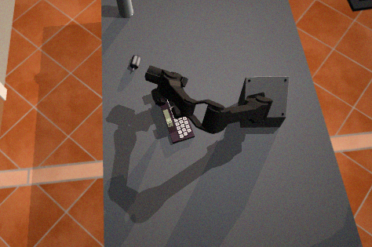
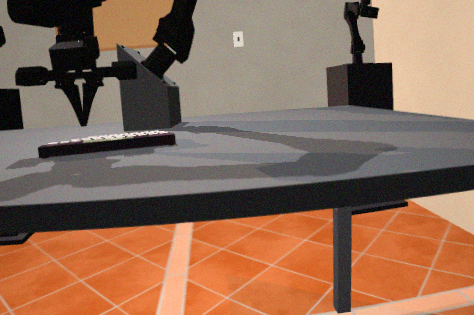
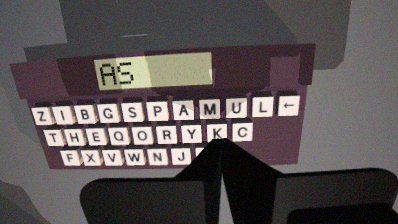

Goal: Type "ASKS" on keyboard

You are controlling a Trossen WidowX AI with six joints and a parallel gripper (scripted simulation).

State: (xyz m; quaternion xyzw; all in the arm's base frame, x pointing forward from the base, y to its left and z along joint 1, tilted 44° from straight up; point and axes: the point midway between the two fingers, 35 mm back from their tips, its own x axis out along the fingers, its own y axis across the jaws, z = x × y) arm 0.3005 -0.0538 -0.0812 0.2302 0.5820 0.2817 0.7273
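A maroon keyboard (image 1: 187, 136) (image 2: 107, 143) (image 3: 280, 145) with white keys lies flat on the grey table (image 1: 220, 8). Its green display (image 3: 155, 72) reads "AS". My gripper (image 3: 219, 145) (image 2: 81, 123) is shut and empty, its fingers closed to a single point. It hangs a little above the keyboard and does not touch it. In the wrist view the tip sits just below the K key (image 3: 216, 131) in the middle row. The S key (image 3: 132, 112) is in the top row to the left, and the left-arrow key (image 3: 288, 105) is at the right end of that row.
A white bottle with a blue cap (image 1: 124, 1) stands at the table's far left corner. A small grey cylinder (image 1: 135, 62) lies near the left edge. The arm's base block (image 1: 271, 90) (image 2: 145, 95) is right of the keyboard. A dark pedestal (image 2: 359, 84) stands off the table.
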